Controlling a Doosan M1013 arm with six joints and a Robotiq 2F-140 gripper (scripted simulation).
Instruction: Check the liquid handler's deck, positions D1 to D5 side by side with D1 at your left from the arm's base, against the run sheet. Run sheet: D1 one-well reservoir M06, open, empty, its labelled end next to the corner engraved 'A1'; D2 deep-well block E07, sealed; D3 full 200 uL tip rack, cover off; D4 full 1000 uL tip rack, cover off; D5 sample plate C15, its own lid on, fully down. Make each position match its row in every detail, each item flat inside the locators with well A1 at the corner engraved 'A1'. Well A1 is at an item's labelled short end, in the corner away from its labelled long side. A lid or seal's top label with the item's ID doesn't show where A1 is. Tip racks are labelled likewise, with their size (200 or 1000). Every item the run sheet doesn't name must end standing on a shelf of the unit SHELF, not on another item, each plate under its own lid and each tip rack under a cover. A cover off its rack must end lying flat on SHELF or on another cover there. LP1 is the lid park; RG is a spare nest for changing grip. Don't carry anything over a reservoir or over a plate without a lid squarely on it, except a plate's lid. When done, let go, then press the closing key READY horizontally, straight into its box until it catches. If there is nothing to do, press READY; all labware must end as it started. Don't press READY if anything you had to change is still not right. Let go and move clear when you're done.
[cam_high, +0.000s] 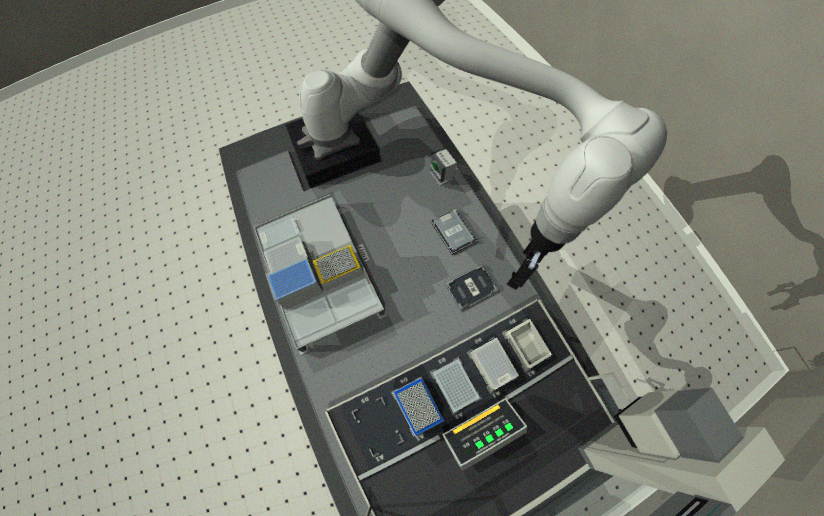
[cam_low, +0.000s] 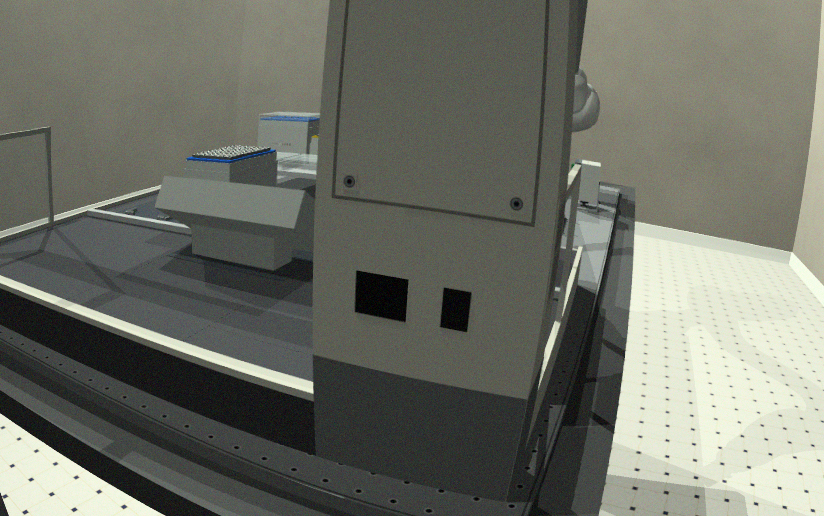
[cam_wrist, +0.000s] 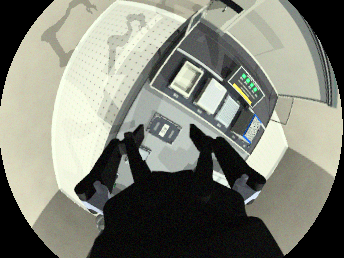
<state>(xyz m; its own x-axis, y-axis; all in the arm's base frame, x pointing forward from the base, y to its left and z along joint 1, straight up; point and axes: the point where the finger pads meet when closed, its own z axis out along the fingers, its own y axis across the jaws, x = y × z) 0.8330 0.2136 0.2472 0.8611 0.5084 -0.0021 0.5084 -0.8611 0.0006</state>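
Note:
My gripper (cam_high: 520, 278) (cam_wrist: 166, 130) is open and empty, hanging over the bench's right edge beside a dark nest (cam_high: 473, 286) (cam_wrist: 162, 127) with a white label. On the deck, from right to left, stand an open reservoir (cam_high: 526, 343) (cam_wrist: 186, 79), a pale sealed block (cam_high: 493, 363) (cam_wrist: 212, 96), a grey gridded item (cam_high: 454, 384) (cam_wrist: 227, 111) and a blue-rimmed uncovered tip rack (cam_high: 417, 405) (cam_low: 229, 154) (cam_wrist: 254, 128). The leftmost deck position (cam_high: 356, 416) holds nothing inside its locator corners. A clear lid alone lies in a nest behind the dark one.
The shelf unit (cam_high: 358, 300) at the left holds a yellow-rimmed tip rack (cam_high: 335, 264), a blue-covered rack (cam_high: 290, 280) (cam_low: 288, 130) and two pale plates (cam_high: 280, 243). The READY box (cam_high: 442, 164) stands near the arm's base. A status panel (cam_high: 485, 432) fronts the deck. A tall grey column (cam_low: 425, 182) blocks the exterior view.

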